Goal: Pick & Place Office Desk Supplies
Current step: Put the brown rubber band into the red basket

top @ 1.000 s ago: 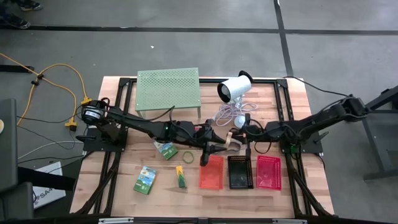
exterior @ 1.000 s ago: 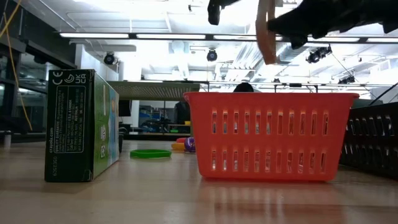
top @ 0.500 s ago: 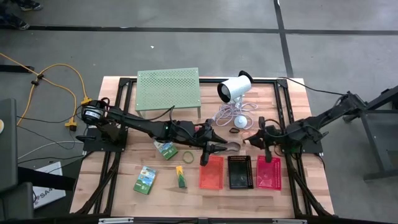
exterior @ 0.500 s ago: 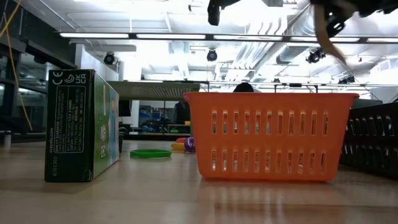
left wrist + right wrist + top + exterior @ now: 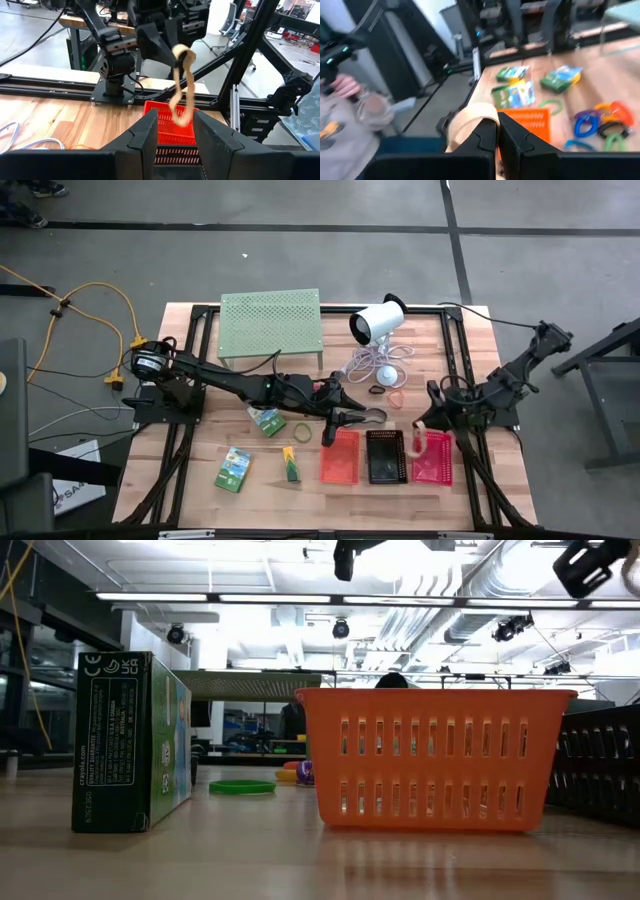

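Tan rubber band loop (image 5: 419, 442) hangs long-axis-down from right gripper (image 5: 424, 426), clamped shut on it; pink mesh basket (image 5: 434, 460) directly below. Left gripper (image 5: 345, 418) part-open, empty.

Glossy wood table (image 5: 260, 480), slotted plastic baskets (image 5: 339, 458), matt rubber band (image 5: 181, 85)

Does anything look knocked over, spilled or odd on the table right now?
Nothing looks spilled or damaged. The red basket, black basket and pink basket stand in a tidy row. The right tool holds a tan rubber band dangling above the pink basket. The left tool hovers open near the red basket, empty.
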`<act>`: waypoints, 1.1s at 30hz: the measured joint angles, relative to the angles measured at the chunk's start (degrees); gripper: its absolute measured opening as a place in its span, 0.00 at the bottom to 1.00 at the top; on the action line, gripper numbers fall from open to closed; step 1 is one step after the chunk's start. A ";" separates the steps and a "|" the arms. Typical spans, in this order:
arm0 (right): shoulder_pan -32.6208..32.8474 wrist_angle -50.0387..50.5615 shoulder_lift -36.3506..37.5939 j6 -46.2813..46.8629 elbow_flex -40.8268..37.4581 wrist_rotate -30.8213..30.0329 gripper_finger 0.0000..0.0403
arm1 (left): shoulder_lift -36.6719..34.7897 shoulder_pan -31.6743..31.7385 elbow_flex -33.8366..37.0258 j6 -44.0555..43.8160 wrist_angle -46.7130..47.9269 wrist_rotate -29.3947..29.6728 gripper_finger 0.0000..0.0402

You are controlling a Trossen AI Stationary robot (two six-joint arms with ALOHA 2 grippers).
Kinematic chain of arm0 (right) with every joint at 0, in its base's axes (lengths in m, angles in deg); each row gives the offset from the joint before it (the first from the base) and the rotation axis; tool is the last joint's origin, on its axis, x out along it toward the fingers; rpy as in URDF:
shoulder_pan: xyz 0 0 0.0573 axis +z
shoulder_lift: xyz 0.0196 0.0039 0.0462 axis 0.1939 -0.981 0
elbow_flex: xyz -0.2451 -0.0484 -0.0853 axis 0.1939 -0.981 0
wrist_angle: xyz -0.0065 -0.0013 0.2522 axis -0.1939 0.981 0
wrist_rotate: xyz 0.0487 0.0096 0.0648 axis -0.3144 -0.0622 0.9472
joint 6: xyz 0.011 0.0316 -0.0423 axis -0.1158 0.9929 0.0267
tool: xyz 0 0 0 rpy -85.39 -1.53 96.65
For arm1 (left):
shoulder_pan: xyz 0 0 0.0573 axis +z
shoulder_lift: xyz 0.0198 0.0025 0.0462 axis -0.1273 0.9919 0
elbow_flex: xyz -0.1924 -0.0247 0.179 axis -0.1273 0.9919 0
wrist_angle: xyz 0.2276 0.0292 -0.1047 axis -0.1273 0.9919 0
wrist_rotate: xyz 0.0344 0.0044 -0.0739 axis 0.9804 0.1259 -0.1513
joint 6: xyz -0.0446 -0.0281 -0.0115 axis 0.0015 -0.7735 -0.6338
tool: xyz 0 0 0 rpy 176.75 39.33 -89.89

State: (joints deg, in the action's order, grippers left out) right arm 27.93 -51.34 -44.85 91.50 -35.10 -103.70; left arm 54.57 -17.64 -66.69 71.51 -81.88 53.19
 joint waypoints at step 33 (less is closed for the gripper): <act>17.24 14.35 -0.17 24.82 -5.40 -2.64 0.01 | 0.00 0.00 0.00 -0.01 0.00 0.00 0.30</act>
State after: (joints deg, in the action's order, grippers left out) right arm 45.17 -36.99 -45.03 116.32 -40.51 -106.34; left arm 54.57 -17.64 -66.69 71.51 -81.88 53.19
